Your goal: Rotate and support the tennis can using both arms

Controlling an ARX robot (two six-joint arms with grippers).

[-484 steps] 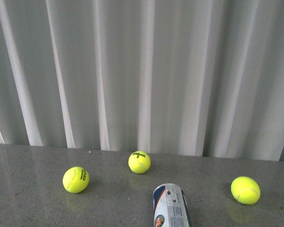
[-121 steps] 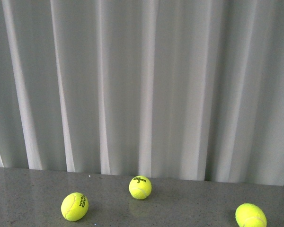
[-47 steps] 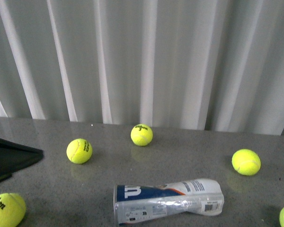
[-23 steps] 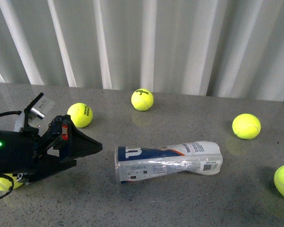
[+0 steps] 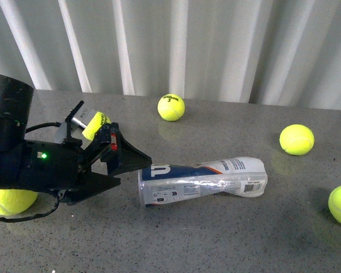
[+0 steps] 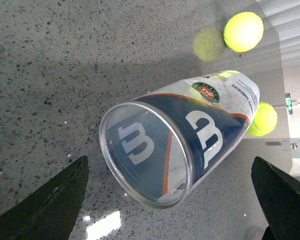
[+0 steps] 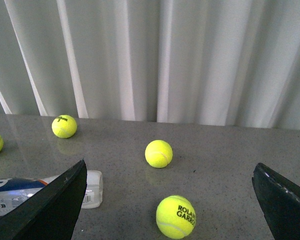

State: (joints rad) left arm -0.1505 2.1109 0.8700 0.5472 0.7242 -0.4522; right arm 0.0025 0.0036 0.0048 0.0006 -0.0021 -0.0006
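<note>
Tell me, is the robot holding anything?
Nothing is held. The left end effector is open at the open end of the can, not gripping it; the right end effector is open too.

Right pincer (image 7: 170, 163) gapes wide, tennis balls (image 7: 158, 153) scattered beyond.

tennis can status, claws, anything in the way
Left claw open at open end of tennis can, not touching. Right claw open, clear of it. Can on its side. Tennis ball ahead of right claw.

Bulky black left arm (image 5: 17, 168), green light (image 5: 44, 154), red tag (image 5: 113, 147), black cable (image 5: 42, 126), pointed jaws
</note>
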